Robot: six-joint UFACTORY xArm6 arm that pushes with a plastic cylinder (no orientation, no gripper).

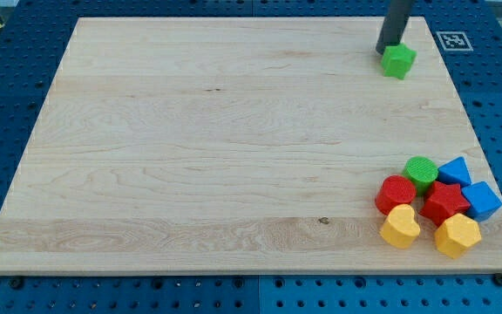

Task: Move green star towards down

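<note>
The green star (398, 61) lies near the top right corner of the wooden board (234, 148). My tip (389, 49) stands just above the star, at its upper left edge, touching or nearly touching it. The dark rod rises from there out of the view's top.
A cluster of blocks sits at the board's bottom right: a green cylinder (421, 172), a red cylinder (396, 194), a red star (444, 202), two blue blocks (454, 171) (482, 201), a yellow heart (400, 228) and a yellow hexagon (457, 235). A marker tag (452, 40) lies beyond the board's top right corner.
</note>
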